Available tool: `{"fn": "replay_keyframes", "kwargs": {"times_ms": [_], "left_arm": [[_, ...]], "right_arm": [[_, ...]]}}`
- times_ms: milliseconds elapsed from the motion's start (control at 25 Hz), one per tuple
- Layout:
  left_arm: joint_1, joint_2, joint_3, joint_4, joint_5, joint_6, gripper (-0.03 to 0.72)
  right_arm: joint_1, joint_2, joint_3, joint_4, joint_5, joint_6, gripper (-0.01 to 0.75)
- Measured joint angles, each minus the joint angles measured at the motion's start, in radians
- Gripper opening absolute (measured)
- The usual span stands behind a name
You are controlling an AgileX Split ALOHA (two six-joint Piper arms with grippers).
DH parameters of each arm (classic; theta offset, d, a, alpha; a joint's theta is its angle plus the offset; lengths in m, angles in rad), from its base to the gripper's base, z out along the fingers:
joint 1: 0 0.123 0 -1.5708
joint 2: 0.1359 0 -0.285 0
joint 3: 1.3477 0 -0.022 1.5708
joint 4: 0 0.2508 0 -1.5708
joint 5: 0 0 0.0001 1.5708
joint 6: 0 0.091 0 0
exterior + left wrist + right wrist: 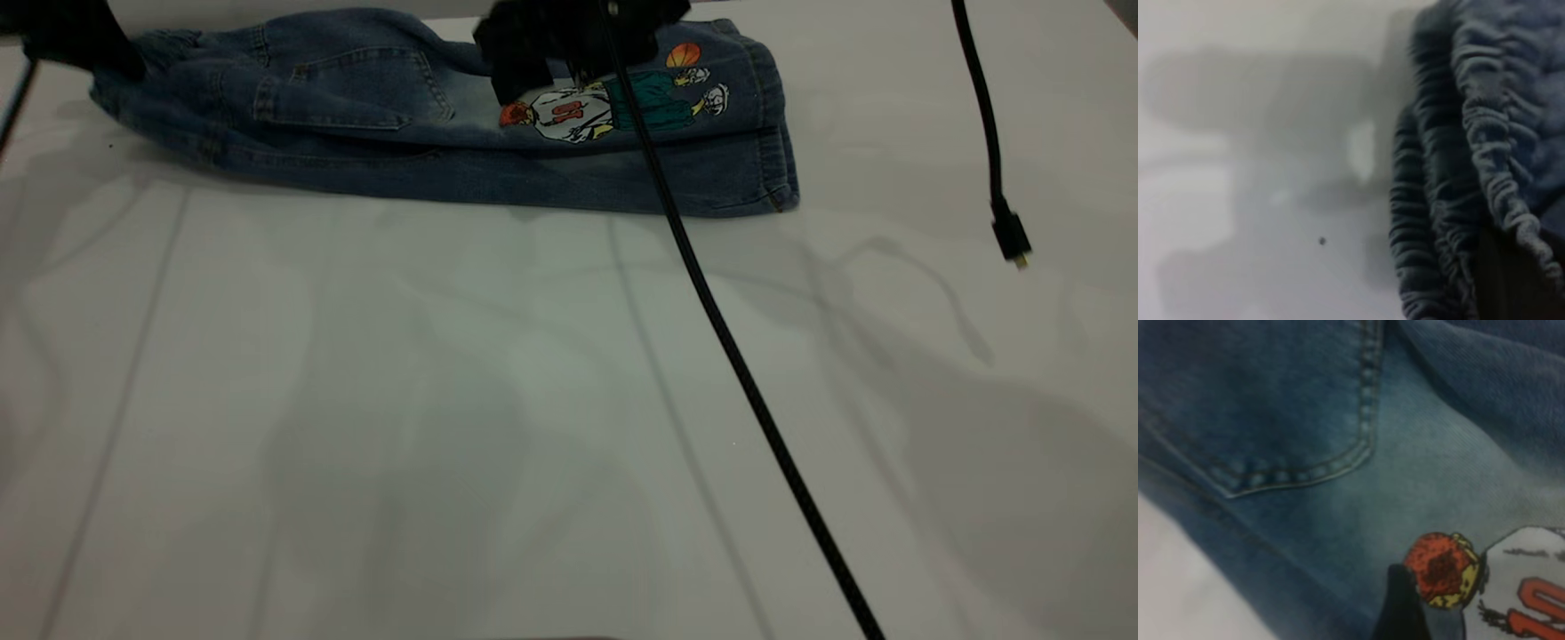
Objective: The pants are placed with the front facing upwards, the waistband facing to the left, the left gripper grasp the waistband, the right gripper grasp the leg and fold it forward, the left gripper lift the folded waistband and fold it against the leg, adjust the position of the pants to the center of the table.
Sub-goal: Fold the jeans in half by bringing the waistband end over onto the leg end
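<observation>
The blue denim pants point(373, 116) lie folded lengthwise along the table's point(444, 427) far edge, with the cartoon print and orange ball emblem point(683, 55) on top. Their leg cuffs point(778, 133) point right. The ruffled waistband point(1485, 153) is at the left end, where my left gripper point(89, 44) is shut on it; the gathered denim bunches around a dark finger point(1511, 280). My right gripper point(533, 76) hangs just over the middle of the pants, beside the print point(1441, 570) and the back pocket stitching point(1305, 470).
A thick braided cable point(738, 356) runs diagonally from the right gripper across the table to the near edge. A second loose cable ends in a plug point(1012, 236) hanging at the right. The pants sit far from the table's middle.
</observation>
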Motion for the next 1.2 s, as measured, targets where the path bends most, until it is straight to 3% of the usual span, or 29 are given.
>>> {"fn": "replay_keyframes", "kwargs": {"times_ms": [400,720,920,1200], "left_arm": [[-0.002,-0.139,0.0,-0.093,0.064,0.068,0.031],[-0.086,-0.168,0.0,-0.266,0.065,0.197,0.031],[-0.167,-0.202,0.0,-0.299,0.065,0.249,0.031],[-0.255,-0.233,0.001,-0.307,0.061,0.255,0.031]], "right_arm": [[0.012,0.057,0.0,0.09,0.036,0.0,0.475],[0.125,0.057,-0.005,0.179,0.105,-0.048,0.475],[0.125,0.04,-0.092,0.171,0.286,-0.052,0.475],[0.042,-0.062,-0.288,0.04,0.684,0.0,0.475]]}}
